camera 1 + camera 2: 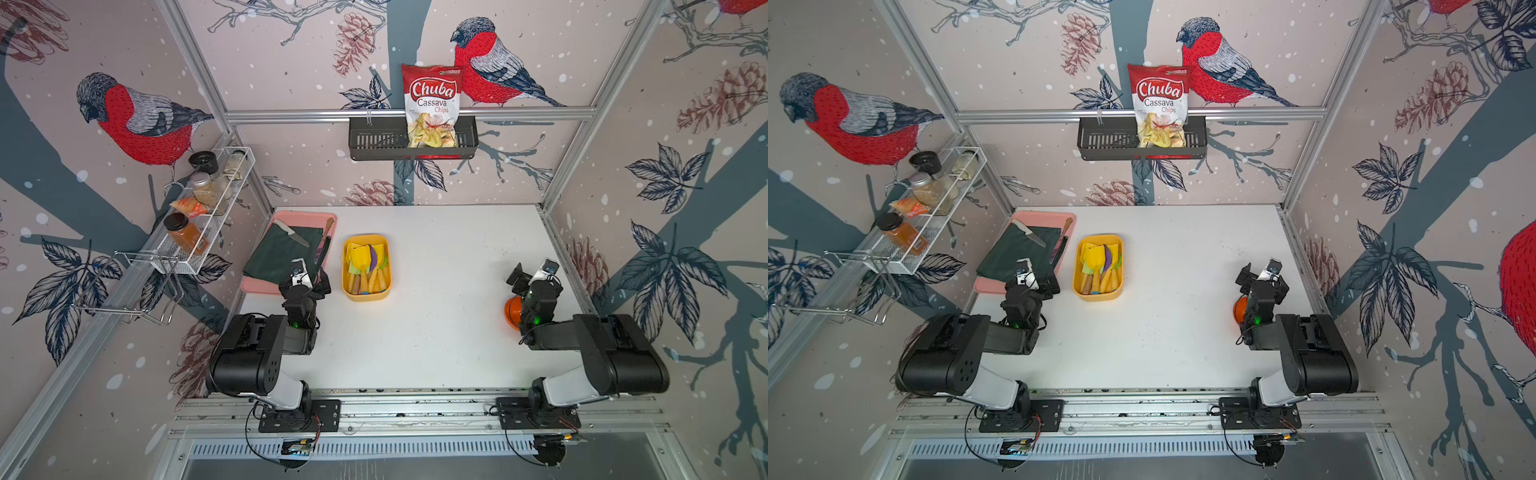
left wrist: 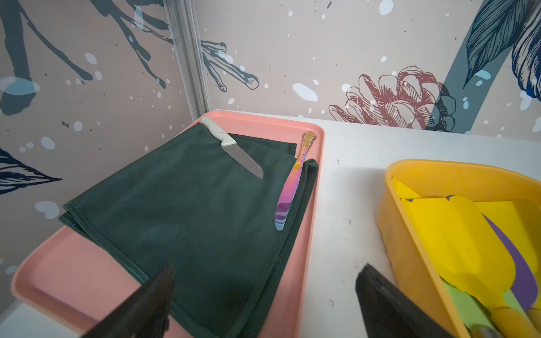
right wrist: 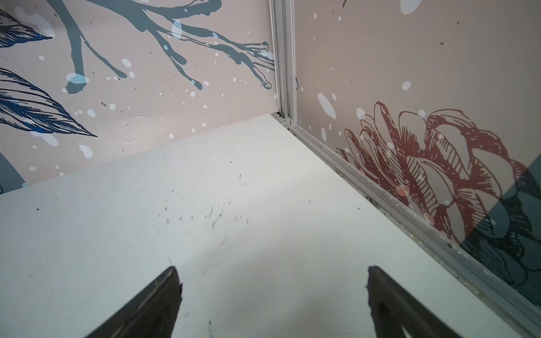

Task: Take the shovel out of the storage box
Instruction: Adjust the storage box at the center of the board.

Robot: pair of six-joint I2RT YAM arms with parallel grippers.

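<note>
The storage box (image 1: pixel 367 296) sits on the left half of the table, toward the far edge and just beside the right rim of the pink tray (image 1: pixel 308 215). A narrow strip of bare table lies between the two. Its long axis runs from the far edge toward the near edge. The shovel (image 1: pixel 360 256) lies inside it along that same axis, its flat yellow blade toward the far edge and its orange handle toward the near edge. It rests on top of the other toys: a second yellow blade, a light green piece and a purple one, with several more orange handles bunched at the box's near end. The left tool (image 2: pixel 265 274) hangs over the tray's near right corner, released and grasping nothing. In the left wrist view one finger is above the dark green cloth (image 1: pixel 277 254) and the other above the table strip beside the box wall, apart from the shovel. The cloth covers most of the tray and carries a white-handled knife (image 1: pixel 291 233). An iridescent butter knife (image 2: pixel 289 187) lies along its right side. The right tool (image 3: pixel 272 271) is near the right edge over bare table, released and empty. An orange bowl (image 1: pixel 510 312) is partly hidden behind that arm. A black basket (image 1: pixel 374 142) on the back rail holds a bag of cassava chips (image 1: pixel 433 104), and a white wire rack (image 1: pixel 195 259) on the left wall holds jars.
</note>
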